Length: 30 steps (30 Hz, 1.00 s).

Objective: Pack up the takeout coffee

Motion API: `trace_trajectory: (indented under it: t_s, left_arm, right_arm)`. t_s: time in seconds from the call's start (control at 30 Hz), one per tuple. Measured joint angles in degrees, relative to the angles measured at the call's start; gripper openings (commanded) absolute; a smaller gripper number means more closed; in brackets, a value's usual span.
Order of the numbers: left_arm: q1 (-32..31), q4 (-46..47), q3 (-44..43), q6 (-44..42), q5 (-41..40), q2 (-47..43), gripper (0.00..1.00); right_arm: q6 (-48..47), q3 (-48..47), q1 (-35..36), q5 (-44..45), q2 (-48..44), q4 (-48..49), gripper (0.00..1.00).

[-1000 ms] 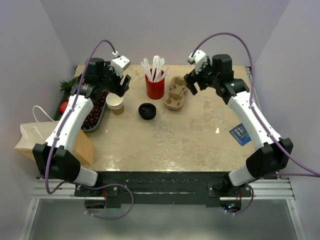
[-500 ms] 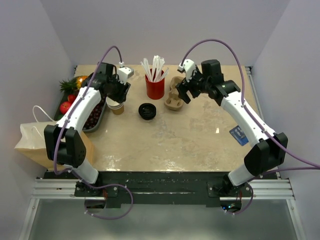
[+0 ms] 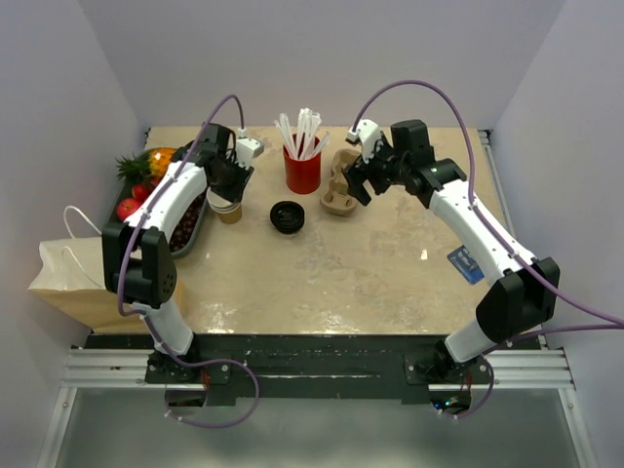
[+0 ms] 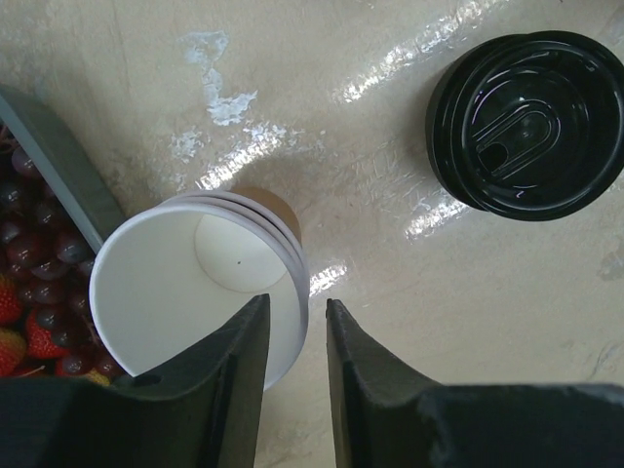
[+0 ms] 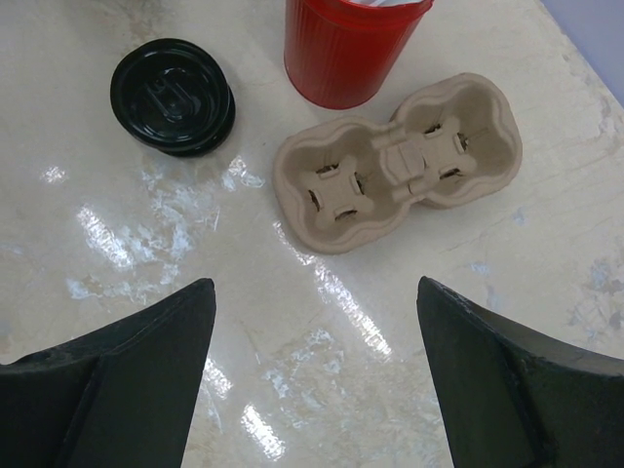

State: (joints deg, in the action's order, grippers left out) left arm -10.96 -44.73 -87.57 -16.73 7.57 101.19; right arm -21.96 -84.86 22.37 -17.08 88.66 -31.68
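No lidded takeout coffee shows yet; left gripper (image 4: 297, 317), jaws narrowly parted astride the 4 o'clock rim of the stacked lidless tan paper cups (image 4: 185, 292) at 10 o'clock on the beige table (image 3: 370, 263), should pinch only the top wall and lift straight; right gripper (image 5: 314, 292) gapes idle.

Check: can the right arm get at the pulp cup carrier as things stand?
Probably yes: the right gripper hangs open well above the table, to the near right of the cup carrier, with nothing between them.
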Motion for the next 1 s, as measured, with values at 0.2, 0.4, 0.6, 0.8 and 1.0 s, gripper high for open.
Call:
trace_trajectory:
  t_s: [0.2, 0.4, 0.6, 0.8, 1.0]
  left_arm:
    - [0.0, -0.44, -0.72, -0.2, -0.37, 0.83, 0.31]
    - [0.0, -0.44, -1.07, -0.35, -0.37, 1.16, 0.29]
    - [0.0, -0.74, -1.11, -0.37, -0.39, 1.49, 0.22]
    - [0.0, -0.92, -1.29, -0.42, -0.42, 2.12, 0.08]
    - [0.0, -1.14, -1.49, -0.57, -0.66, 2.12, 0.0]
  right_arm:
    - [0.07, 0.28, 0.0, 0.02, 0.0, 0.04, 0.87]
    - [0.09, 0.61, 0.0, 0.04, 0.09, 0.07, 0.87]
    - [0.09, 0.61, 0.0, 0.04, 0.22, 0.09, 0.87]
    - [0.28, 0.68, 0.0, 0.07, 0.22, 0.48, 0.87]
    - [0.31, 1.01, 0.0, 0.31, 0.22, 0.52, 0.87]
